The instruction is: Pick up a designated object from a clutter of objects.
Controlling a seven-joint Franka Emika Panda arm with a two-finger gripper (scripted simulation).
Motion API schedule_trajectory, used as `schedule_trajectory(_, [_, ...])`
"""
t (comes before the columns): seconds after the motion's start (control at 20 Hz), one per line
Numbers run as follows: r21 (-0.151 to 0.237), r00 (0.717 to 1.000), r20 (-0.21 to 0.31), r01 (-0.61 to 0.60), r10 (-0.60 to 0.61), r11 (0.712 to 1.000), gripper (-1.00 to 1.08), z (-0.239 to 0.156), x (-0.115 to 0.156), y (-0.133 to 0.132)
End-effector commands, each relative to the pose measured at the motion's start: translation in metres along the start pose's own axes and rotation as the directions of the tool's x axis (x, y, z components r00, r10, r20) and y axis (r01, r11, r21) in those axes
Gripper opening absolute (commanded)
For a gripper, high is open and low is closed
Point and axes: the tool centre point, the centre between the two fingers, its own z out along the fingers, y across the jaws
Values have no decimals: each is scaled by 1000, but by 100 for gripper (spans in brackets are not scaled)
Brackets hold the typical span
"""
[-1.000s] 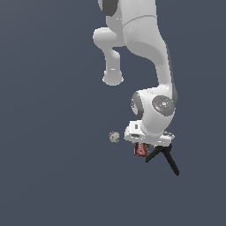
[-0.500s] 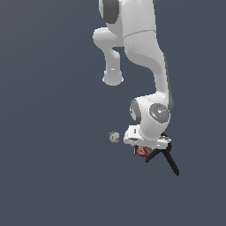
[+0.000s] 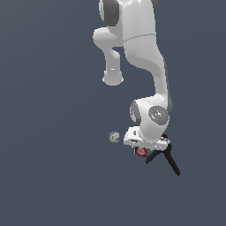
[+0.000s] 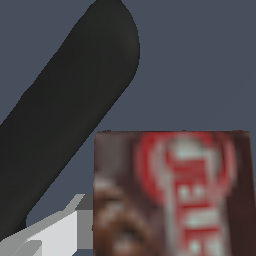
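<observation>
The dark red-brown box with a white and red label (image 3: 141,152) lies directly under my gripper (image 3: 144,148). In the wrist view the box (image 4: 175,195) fills the lower right of the frame very close up. One pale finger (image 4: 55,235) stands right against its edge, and the other finger is out of frame. The jaws look open, straddling the box. The black spring clamp (image 3: 167,158) lies touching or almost touching the box on the exterior view's right. Its thick handle (image 4: 65,110) crosses the wrist view. The pale speckled ball (image 3: 114,137) sits apart on the exterior view's left. The orange lump is hidden.
The white arm (image 3: 150,66) bends down over the clutter and hides what lies behind the hand. The clamp's handles spread out toward the exterior view's right and front. The floor is plain dark grey.
The arm has folded further and the hand has come down onto the box. The box, clamp and ball have not moved.
</observation>
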Motion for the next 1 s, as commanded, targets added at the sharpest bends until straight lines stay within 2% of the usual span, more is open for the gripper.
schedule_trajectory(0.0, [-1,1000,2,-1,1,1000,-100,2,0,1])
schedule_trajectory(0.5, [0,1000,0,0,0,1000,-100,-6,-1,0])
schedule_trajectory(0.95, [0,1000,0,0,0,1000,-100,-48,-11,2])
